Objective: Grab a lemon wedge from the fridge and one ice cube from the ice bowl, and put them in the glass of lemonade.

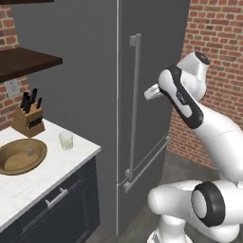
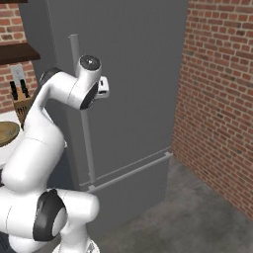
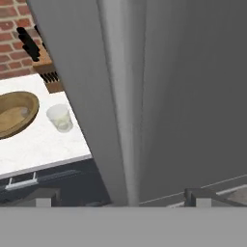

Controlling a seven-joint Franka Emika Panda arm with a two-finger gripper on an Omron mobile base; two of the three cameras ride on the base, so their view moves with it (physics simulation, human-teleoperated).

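Still shut, fridge (image 1: 95,95); door closed, lemon wedge presumably inside, out of sight. Long vertical handle (image 1: 136,104) running down the door, hand close beside its upper part. Seen from the hand camera, handle (image 3: 123,96) dead centre, passing between the two fingers (image 3: 120,198). Spread fully wide, holding nothing, no contact with the bar apparent.

Likely risks from here:
- Closing off-centre on the bar: one fingertip (image 3: 46,197) striking first, hand twisting, grip skating down the smooth round handle.
- Closing short of the bar: pinching air, then pulling away with nothing.
- Pulling straight back rather than along the door's arc: fingers dragged off the handle, or door barely cracked.
- Swinging the arm wide toward the counter (image 1: 42,175): possible knock against its near edge, where glass (image 1: 66,140) stands close to the fridge side, ice bowl (image 1: 21,155) just beyond it, knife block (image 1: 28,118) behind. Spilled lemonade would spoil the goal outright.
- Wrist high and folded near the door face: little room, chance of the arm itself brushing the panel.

Ice cube (image 1: 30,152) visible as a pale speck in the bowl, untouched.
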